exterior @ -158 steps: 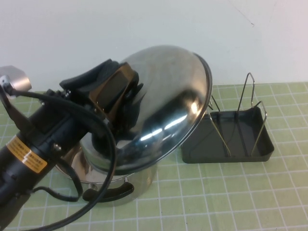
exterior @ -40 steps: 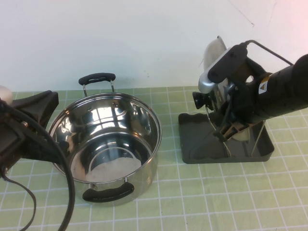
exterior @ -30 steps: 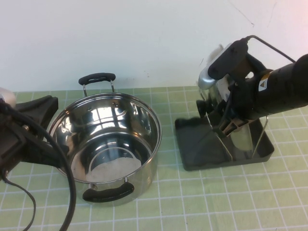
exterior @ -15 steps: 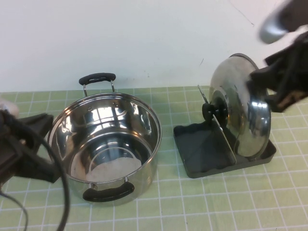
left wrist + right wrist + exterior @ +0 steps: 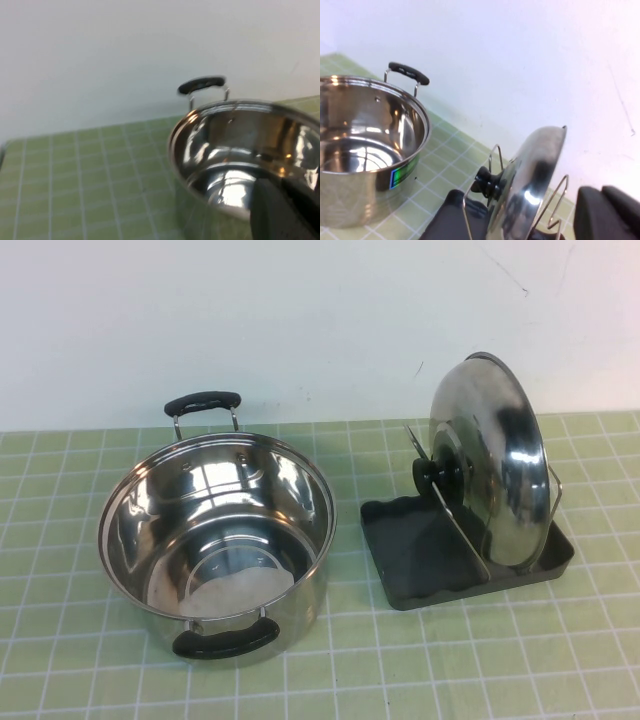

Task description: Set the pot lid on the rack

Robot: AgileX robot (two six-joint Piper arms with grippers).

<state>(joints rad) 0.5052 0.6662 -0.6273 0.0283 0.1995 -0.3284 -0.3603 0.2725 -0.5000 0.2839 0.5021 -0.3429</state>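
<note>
On the right side of the table (image 5: 420, 670) the lid (image 5: 492, 472) stands on edge in the rack (image 5: 400, 550), between its wire loops, knob (image 5: 438, 476) toward the pot (image 5: 215, 540). My left tool (image 5: 285, 210) sits beside the pot, my right tool (image 5: 610, 212) close to the rack; both are closed and empty.
</note>
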